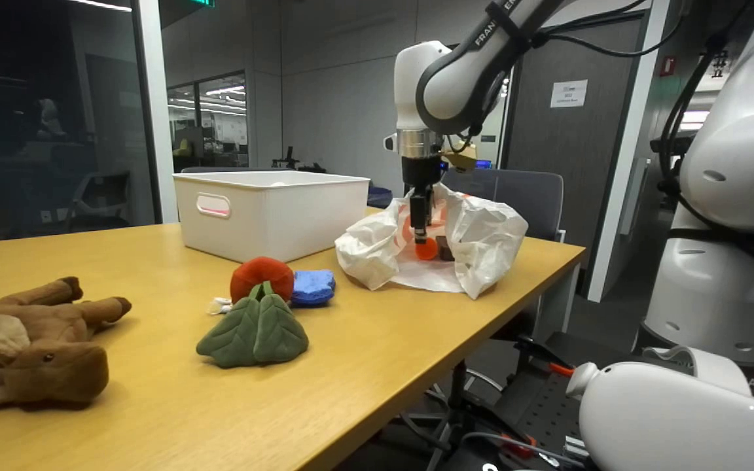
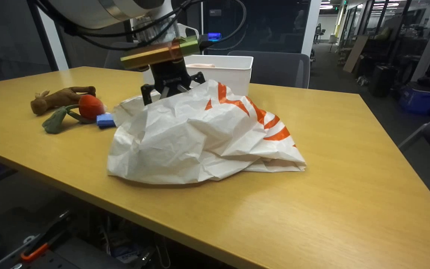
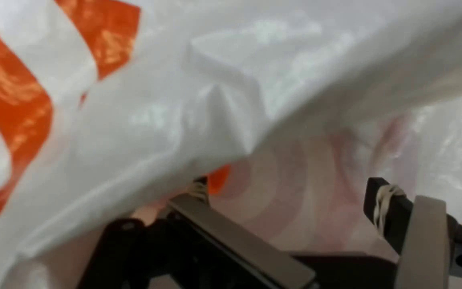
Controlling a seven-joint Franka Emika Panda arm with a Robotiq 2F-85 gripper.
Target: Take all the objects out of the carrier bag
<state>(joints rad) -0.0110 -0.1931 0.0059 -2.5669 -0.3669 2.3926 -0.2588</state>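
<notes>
The white carrier bag with orange print (image 1: pixel 488 242) lies on its side on the table, its mouth open; it also shows in an exterior view (image 2: pixel 196 145). Inside it are an orange round object (image 1: pixel 426 248) and a dark brown object (image 1: pixel 444 248). A sliver of the orange object (image 3: pixel 219 179) shows in the wrist view beside the left finger. My gripper (image 1: pixel 421 237) points down inside the bag mouth, just above the orange object. In the wrist view my gripper (image 3: pixel 289 186) is open, with nothing between its fingers. A bag fold hides part of the left finger.
A brown plush animal (image 1: pixel 56 347), a red plush with green leaves (image 1: pixel 262 278), a blue soft object (image 1: pixel 313 288) and a small white item (image 1: pixel 220 305) lie on the table. A white bin (image 1: pixel 272 216) stands beside the bag. The table edge (image 1: pixel 449 376) is near the bag.
</notes>
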